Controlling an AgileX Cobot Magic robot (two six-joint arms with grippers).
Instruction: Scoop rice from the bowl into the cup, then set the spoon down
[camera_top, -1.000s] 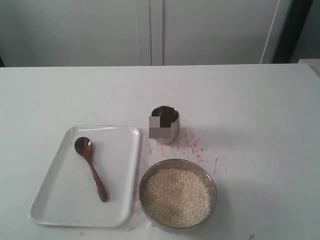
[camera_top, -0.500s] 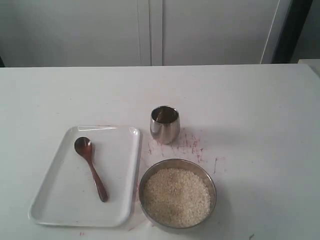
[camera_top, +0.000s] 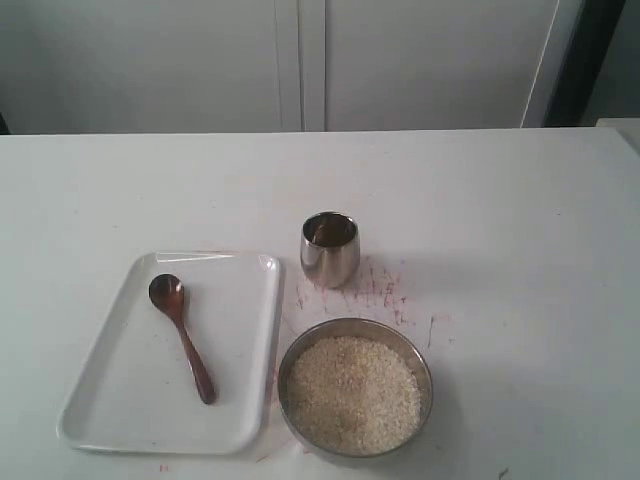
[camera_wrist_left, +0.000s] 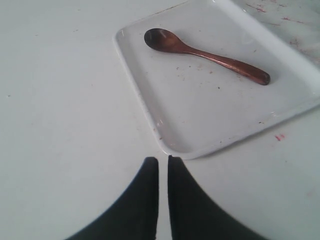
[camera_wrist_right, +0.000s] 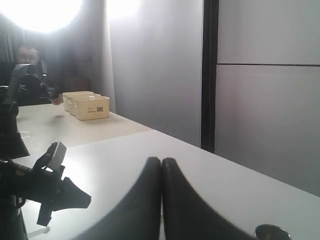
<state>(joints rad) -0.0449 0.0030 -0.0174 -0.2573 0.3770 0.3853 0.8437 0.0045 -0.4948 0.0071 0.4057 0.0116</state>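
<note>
The dark wooden spoon (camera_top: 181, 334) lies flat on a white tray (camera_top: 110, 425) at the left, its oval bowl toward the far end. It shows in the left wrist view as the spoon (camera_wrist_left: 205, 55) on the tray (camera_wrist_left: 150, 115). The steel bowl (camera_top: 425, 365) holds rice (camera_top: 354, 393) near the front edge. The steel cup (camera_top: 330, 250) stands upright just behind the bowl. Neither arm appears in the exterior view. My left gripper (camera_wrist_left: 163, 159) is slightly open and empty, hovering just off a tray corner. My right gripper (camera_wrist_right: 161, 160) is shut and empty; the cup's rim (camera_wrist_right: 272, 232) peeks in at that view's edge.
Red scribble marks (camera_top: 385, 290) stain the white table between cup and bowl. In the right wrist view, cream boxes (camera_wrist_right: 87, 105) sit on another table far off, and the other arm's dark hardware (camera_wrist_right: 45, 187) shows at the side.
</note>
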